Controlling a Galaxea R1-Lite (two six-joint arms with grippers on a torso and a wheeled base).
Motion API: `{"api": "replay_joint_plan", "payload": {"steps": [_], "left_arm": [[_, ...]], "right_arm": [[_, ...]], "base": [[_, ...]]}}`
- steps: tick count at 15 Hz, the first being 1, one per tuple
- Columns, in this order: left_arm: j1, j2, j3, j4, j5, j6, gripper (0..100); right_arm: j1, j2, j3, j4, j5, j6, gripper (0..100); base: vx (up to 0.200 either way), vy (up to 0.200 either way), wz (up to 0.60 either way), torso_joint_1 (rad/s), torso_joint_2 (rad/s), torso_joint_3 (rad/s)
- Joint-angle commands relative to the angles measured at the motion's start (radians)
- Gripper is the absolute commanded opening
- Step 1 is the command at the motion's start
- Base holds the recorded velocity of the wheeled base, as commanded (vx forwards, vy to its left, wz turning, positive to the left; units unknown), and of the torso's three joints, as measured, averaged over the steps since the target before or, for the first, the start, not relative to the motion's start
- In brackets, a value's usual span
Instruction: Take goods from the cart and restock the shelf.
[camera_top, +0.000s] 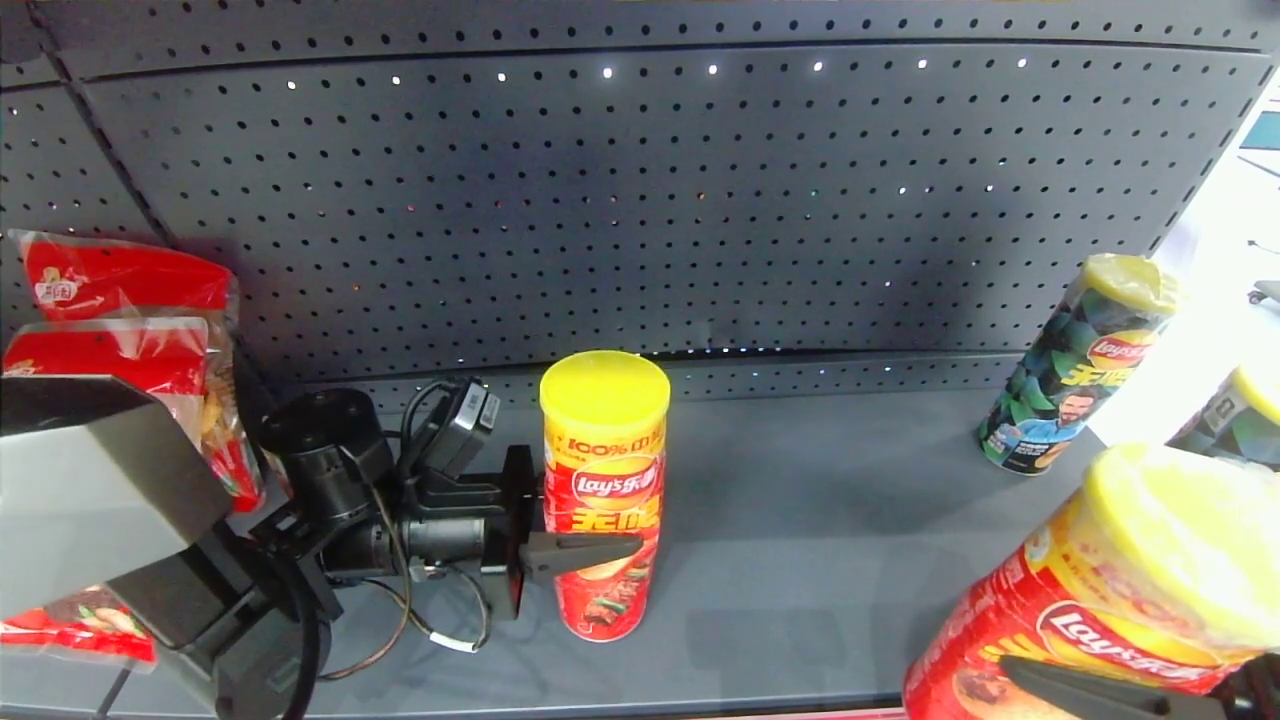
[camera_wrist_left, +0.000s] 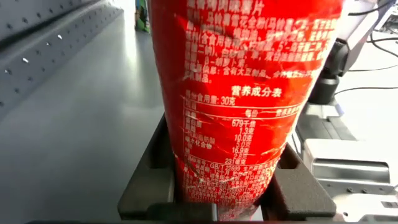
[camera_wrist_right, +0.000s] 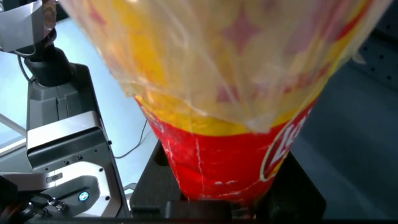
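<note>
A tilted can (camera_top: 1090, 600), red with a yellow lid, sits nearest at the lower right, its lid leaning up and toward the right. The right gripper (camera_wrist_right: 224, 202) is clamped on its red body, a black finger (camera_wrist_right: 152, 186) pressed to each side; in the head view one dark finger runs across the can's lower part. This can is in front of the shelf (camera_top: 830, 520), over its front edge, and touches nothing there. Farther in, left of centre, an upright can (camera_top: 603, 490) of the same red and yellow stands on the grey shelf board, though it cannot be told whether its base rests on the board. The left gripper (camera_top: 600, 540) reaches in from the left and grips it below the middle: one finger lies across the front, the other goes behind, and the left wrist view shows both pads tight against the red wall. A green can (camera_top: 1075, 365) with a yellow lid stands well apart at the shelf's right end, leaning to the right. Just beside it, at the right edge, part of an edge can (camera_top: 1240, 405) shows. Red bags (camera_top: 130, 330) are stacked at the far left, against the pegboard (camera_top: 640, 200) that backs the shelf.
</note>
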Motion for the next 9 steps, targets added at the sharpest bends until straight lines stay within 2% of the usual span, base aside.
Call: {"api": "replay_joint_plan", "payload": {"steps": [1,6,9], "left_arm": [[0.001,0.002,0.009,-0.001,-0.001,0.008,0],[-0.015,0.019,0.026,-0.001,0.004,0.012,0],[-0.027,0.008,0.068,-0.001,0.008,0.012,0]], "right_arm": [[0.002,0.003,-0.002,0.0,0.0,0.0,0],[0.002,0.013,-0.008,0.0,0.0,0.0,0],[0.004,0.017,-0.011,0.0,0.0,0.0,0]], "base": [[0.0,0.0,0.0,0.0,0.0,0.0],[0.0,0.0,0.0,0.0,0.0,0.0],[0.0,0.0,0.0,0.0,0.0,0.0]]}}
